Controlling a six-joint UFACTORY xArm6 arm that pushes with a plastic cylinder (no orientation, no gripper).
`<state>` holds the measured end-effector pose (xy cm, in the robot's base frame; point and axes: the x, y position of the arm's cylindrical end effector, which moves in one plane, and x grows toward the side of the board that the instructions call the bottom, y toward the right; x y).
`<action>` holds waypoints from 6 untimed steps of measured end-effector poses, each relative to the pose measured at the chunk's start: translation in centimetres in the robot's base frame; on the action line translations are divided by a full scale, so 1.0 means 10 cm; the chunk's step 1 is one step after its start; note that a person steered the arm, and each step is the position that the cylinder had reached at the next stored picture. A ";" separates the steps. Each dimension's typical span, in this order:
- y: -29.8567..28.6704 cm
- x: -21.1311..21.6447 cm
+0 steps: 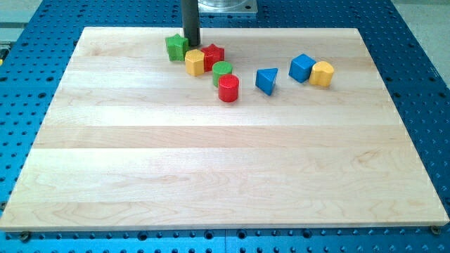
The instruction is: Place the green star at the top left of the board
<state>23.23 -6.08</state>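
Note:
The green star (176, 47) lies near the view's top edge of the wooden board (211, 169), left of centre. My tip (192, 44) stands right beside the star's right side, just above the yellow block (195, 62) and left of the red star (213, 55). Whether the tip touches the green star cannot be told.
A green cylinder (222, 70) and a red cylinder (228, 88) sit just right of the yellow block. A blue triangle (266, 79), a blue cube (302, 67) and a yellow block (322, 73) lie further right. Blue perforated table (28, 91) surrounds the board.

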 end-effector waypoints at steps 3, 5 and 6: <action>-0.31 0.52; -0.76 0.50; -0.29 0.30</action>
